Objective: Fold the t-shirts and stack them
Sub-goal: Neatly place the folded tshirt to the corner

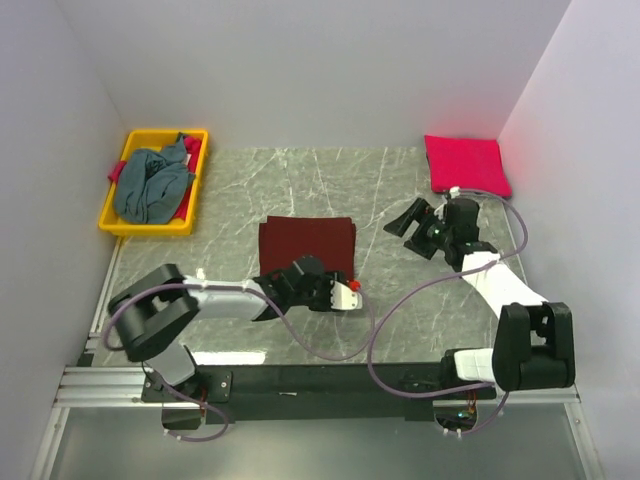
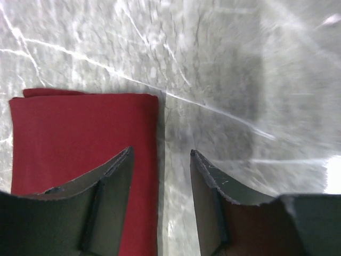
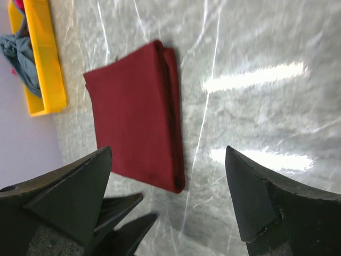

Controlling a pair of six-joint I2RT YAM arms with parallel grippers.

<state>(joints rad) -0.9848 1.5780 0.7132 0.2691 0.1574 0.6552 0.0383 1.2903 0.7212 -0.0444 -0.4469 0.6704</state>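
Note:
A dark maroon t-shirt [image 1: 305, 243] lies folded flat in the middle of the table. My left gripper [image 1: 335, 290] is low at its front right corner. In the left wrist view this gripper [image 2: 161, 151] is open. One finger is over the maroon t-shirt [image 2: 80, 144], the other is over bare table, and the cloth's edge runs between them. My right gripper [image 1: 412, 218] hovers to the shirt's right. It is open wide and empty [image 3: 169, 152], looking at the maroon t-shirt [image 3: 133, 112]. A bright pink-red t-shirt [image 1: 467, 165] lies folded at the back right. A grey-blue t-shirt [image 1: 150, 185] is crumpled in the bin.
The yellow bin [image 1: 112, 215] stands at the back left and shows again as the yellow bin [image 3: 45, 64] in the right wrist view. White walls close the left, back and right sides. Purple cables [image 1: 380, 330] loop over the marble table [image 1: 230, 190] near the arm bases.

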